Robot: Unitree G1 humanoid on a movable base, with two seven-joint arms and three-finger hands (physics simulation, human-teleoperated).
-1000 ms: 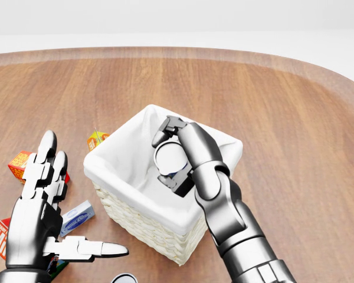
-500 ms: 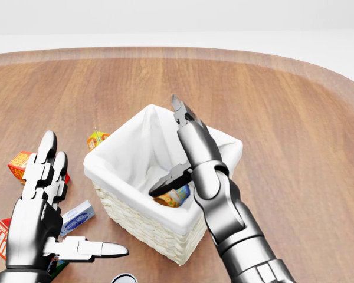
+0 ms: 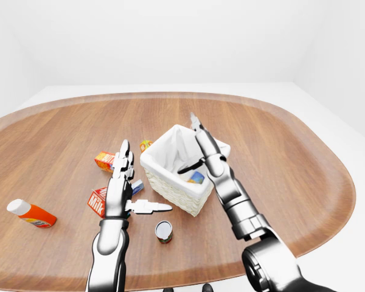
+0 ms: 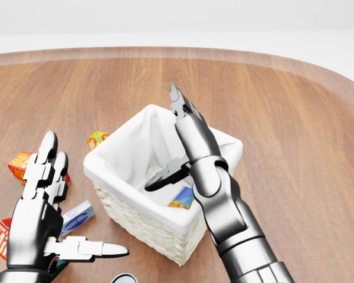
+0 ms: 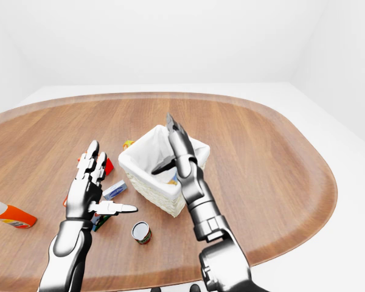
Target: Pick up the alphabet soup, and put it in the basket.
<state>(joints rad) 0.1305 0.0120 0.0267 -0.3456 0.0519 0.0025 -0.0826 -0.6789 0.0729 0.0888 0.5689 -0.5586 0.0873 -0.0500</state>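
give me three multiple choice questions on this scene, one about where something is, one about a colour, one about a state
1. Where is the alphabet soup?
A. inside the basket
B. on the table beside the basket
C. in the left hand

2. What colour is the lining of the basket?
A. blue
B. white
C. black

3. How are the fingers of the right hand?
A. closed round the can
B. closed round the basket rim
C. open, holding nothing

Answers:
1. A, the can lies low inside the basket's liner, below the right hand.
2. B, the cloth over the woven wall is white.
3. C, the fingers are spread above the basket, with the can lying free beneath them.
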